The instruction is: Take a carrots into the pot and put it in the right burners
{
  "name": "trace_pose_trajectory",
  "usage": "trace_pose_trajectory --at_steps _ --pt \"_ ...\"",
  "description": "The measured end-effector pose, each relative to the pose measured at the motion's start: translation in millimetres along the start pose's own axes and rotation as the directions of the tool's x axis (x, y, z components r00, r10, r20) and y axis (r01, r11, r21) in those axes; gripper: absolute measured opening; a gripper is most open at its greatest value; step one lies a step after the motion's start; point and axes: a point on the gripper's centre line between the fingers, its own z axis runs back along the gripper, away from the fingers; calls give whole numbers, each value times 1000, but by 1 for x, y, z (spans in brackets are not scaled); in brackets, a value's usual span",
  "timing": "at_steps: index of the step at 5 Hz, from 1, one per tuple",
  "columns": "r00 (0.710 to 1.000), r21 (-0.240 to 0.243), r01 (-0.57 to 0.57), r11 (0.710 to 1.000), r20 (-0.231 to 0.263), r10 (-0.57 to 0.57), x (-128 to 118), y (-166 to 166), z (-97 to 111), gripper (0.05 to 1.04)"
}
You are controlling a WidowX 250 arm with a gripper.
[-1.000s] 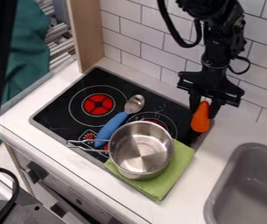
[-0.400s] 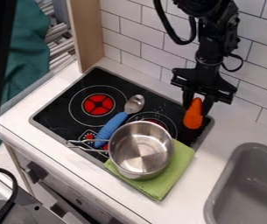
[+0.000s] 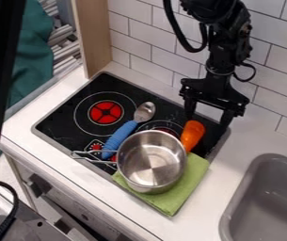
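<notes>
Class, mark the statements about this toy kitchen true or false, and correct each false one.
1. The carrot lies inside the metal saucepan. False: it is outside, beside the rim.
2. The green cloth lies partly under the saucepan. True.
3. The blue-handled spoon is in the gray sink. False: it lies on the stovetop.
4. The pincer is clamped shut. False: its fingers are spread apart.
5. The spoon's handle points away from the tiled wall. True.
</notes>
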Motion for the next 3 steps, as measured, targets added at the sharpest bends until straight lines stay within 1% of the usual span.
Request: trace_pose_trajectory --at_steps 1,2,3 --pt "1000 -9 3 1000 28 -2 -3 1 12 1005" --pt "997 -23 5 1000 73 -4 -7 3 30 1001" --pt "994 -40 2 999 108 3 -11 3 44 1001"
